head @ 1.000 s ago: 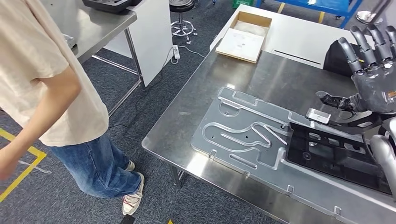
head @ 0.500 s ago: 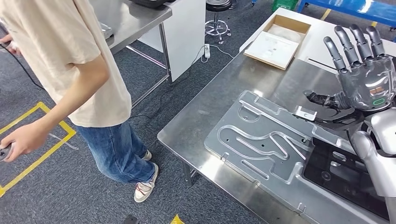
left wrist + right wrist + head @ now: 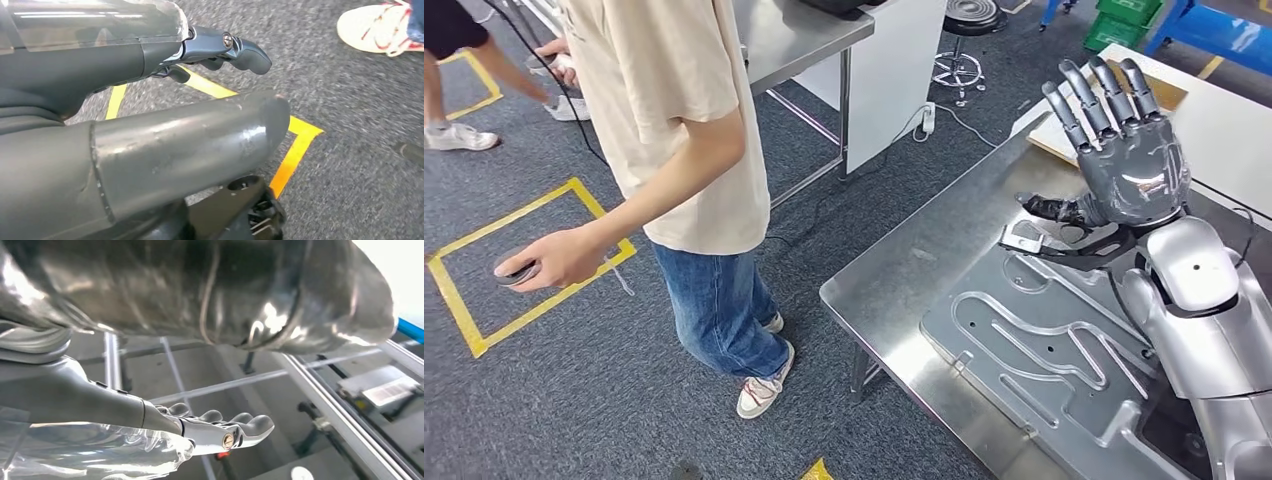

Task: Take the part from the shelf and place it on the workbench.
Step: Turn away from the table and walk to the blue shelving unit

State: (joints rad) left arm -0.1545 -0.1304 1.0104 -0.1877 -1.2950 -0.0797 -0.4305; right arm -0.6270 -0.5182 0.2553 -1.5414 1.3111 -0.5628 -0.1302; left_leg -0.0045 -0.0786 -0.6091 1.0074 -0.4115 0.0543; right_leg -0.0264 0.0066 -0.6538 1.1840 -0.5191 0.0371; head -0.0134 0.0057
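My right hand is raised over the steel workbench, fingers spread and pointing up, thumb out to the side. Just under the thumb is a black part of my arm with a small silver tab, above a grooved metal plate. The right wrist view has the same hand with straight fingers and nothing in it. My left hand hangs over grey carpet and holds nothing, its fingers apart from the thumb.
A person in a beige shirt and jeans stands close to the bench's left corner, holding a small round object. Another steel table stands behind, and a second person at far left. Yellow floor tape marks the carpet.
The camera has swung left, so the bench and plate now sit further right in the picture. My right hand keeps its raised, spread pose over the bench.
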